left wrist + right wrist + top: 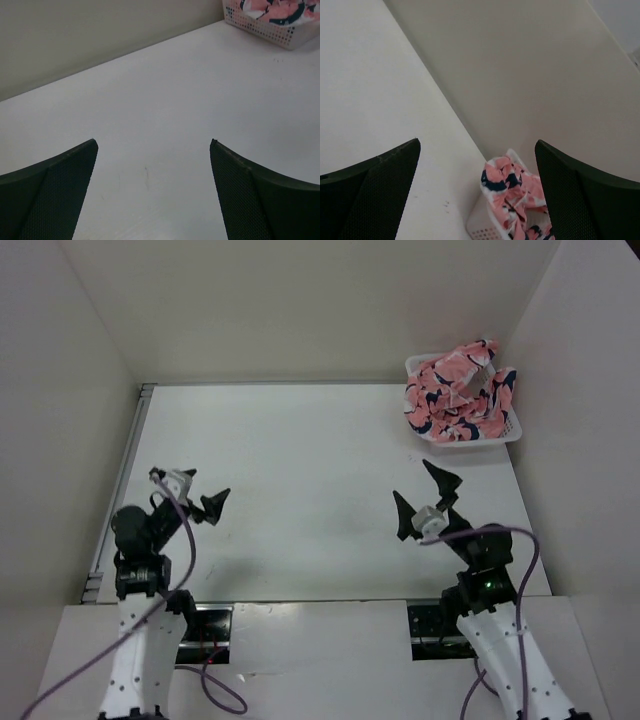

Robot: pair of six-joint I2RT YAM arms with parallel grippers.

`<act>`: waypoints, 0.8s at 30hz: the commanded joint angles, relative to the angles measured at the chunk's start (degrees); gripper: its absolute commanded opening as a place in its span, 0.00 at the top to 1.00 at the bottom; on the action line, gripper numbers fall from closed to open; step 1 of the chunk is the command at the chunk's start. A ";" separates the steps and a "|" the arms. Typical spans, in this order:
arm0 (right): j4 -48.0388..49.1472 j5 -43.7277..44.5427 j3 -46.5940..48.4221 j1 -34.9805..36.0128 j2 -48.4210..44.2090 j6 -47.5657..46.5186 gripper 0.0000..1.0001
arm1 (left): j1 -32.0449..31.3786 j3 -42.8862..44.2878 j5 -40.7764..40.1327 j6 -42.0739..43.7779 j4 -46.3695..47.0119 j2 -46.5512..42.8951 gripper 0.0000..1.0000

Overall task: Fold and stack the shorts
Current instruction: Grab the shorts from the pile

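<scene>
Shorts (458,390) in salmon pink, printed with navy-and-white shark shapes, lie heaped in a white mesh basket (512,430). The basket sits at the far right corner of the table (300,450), close to the right wall (585,390). The cloth is crumpled rather than folded, and some of it rises above the basket's rim and hangs over it. We cannot tell how many pairs are in the heap.

Our left gripper (205,495) hovers over the near left part of the table with its dark jaws spread wide and nothing between them. Its wrist camera shows only bare white tabletop in the gap, with the basket well off at the far right.

Our right gripper (422,498) is on the right side, nearer to us than the basket and apart from it. Its jaws are likewise wide apart and hold nothing. From its wrist view we look between the jaws toward the basket and the pink fabric piled in it. Neither gripper touches the shorts.
</scene>
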 commanded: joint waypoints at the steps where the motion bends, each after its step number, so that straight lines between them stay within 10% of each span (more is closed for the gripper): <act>1: -2.39 2.14 21.29 4.06 17.65 -2.56 0.00 | -2.45 19.48 -2.48 0.12 0.34 20.81 0.01; 6: -10.30 36.44 53.05 5.32 58.09 26.85 0.00 | -7.98 41.23 -10.89 0.12 -9.98 48.54 0.01; 16: -29.04 33.71 77.97 -6.81 87.48 56.50 0.15 | -15.37 62.78 -14.79 0.12 -27.02 75.09 0.01; 24: -30.27 28.36 70.52 -11.39 89.34 58.90 0.18 | -17.32 62.86 -15.93 0.12 -26.50 75.63 0.01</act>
